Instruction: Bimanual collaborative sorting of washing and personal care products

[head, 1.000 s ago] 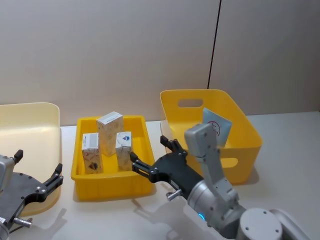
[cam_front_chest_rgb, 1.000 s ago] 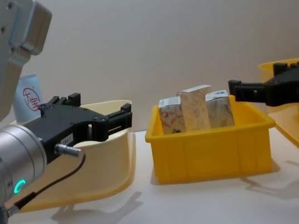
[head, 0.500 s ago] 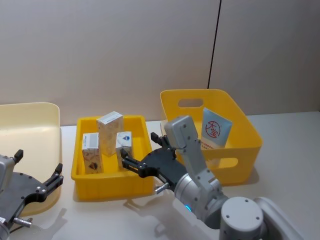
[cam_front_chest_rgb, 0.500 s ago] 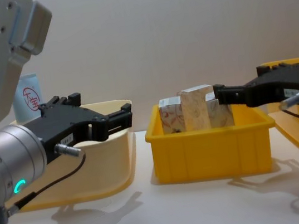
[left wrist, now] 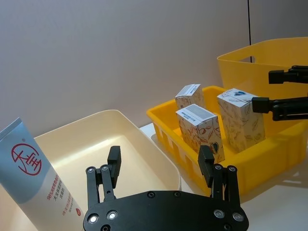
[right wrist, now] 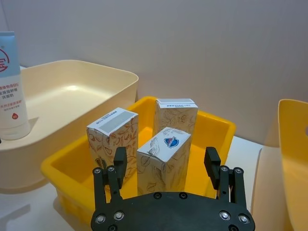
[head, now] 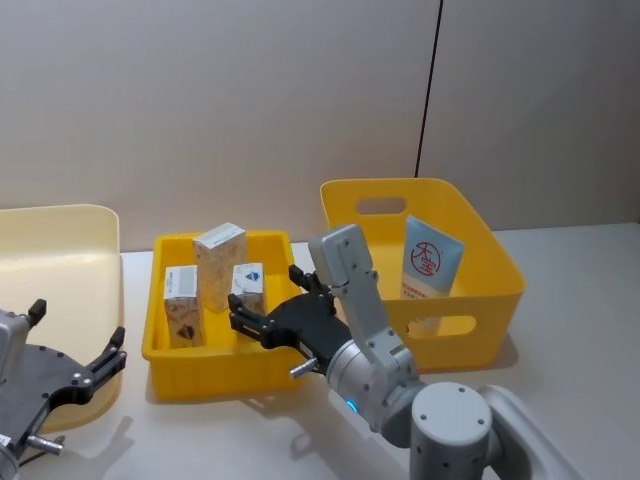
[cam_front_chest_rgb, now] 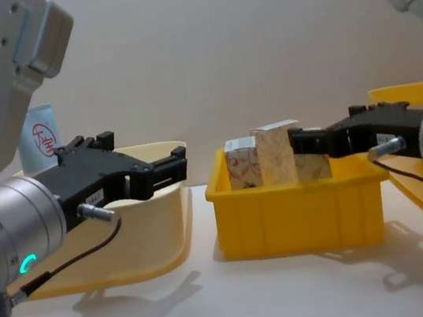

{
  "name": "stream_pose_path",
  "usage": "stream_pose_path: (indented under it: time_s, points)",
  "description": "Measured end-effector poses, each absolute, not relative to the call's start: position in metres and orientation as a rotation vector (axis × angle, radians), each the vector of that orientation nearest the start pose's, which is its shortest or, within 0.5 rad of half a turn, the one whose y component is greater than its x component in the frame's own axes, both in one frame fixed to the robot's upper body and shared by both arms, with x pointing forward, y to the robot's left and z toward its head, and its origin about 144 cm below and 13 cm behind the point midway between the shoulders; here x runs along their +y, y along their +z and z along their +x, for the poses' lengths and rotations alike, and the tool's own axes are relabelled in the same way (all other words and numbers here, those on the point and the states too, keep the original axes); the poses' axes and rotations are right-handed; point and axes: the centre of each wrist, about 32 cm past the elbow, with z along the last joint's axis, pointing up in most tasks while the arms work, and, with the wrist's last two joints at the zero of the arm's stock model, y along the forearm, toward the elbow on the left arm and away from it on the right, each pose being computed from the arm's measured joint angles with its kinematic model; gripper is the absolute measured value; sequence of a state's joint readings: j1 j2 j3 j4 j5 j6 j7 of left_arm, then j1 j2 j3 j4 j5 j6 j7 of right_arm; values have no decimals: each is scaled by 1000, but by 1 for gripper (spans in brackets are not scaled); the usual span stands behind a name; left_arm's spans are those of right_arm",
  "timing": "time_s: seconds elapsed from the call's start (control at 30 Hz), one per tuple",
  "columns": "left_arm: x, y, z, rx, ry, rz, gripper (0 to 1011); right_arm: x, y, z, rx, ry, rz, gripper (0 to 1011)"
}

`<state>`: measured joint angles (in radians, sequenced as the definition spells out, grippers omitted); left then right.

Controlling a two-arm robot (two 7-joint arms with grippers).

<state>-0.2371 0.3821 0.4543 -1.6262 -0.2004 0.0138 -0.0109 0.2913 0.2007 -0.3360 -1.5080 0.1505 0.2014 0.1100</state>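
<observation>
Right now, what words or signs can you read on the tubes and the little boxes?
"98%": seems to start the red lines on the left tube; the rest is too small to read.
Red circled Chinese character, which I cannot read for sure: on that tube and on the right tube.
Blue emblem with tiny unreadable print: on the short carton.
Grey label strips, too small to read: on the other two cartons.

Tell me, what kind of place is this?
Most likely a robot test lab, not a shop: a bare wall, a plain table with yellow bins, plus the right tool open at the cartons and the left tool open by the pale bin.
</observation>
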Motion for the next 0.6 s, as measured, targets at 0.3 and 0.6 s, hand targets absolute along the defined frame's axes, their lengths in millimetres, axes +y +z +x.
stream_pose_path:
  time_s: [0.3, 0.6]
  points:
    - [198, 1204, 492, -268, 1124, 61, 1000, -178, 1204, 533, -50, -1165, -137, 1001]
    - [198, 1204, 492, -268, 1124, 61, 1000, -172, 1202, 541, -45, -1164, -151, 1001]
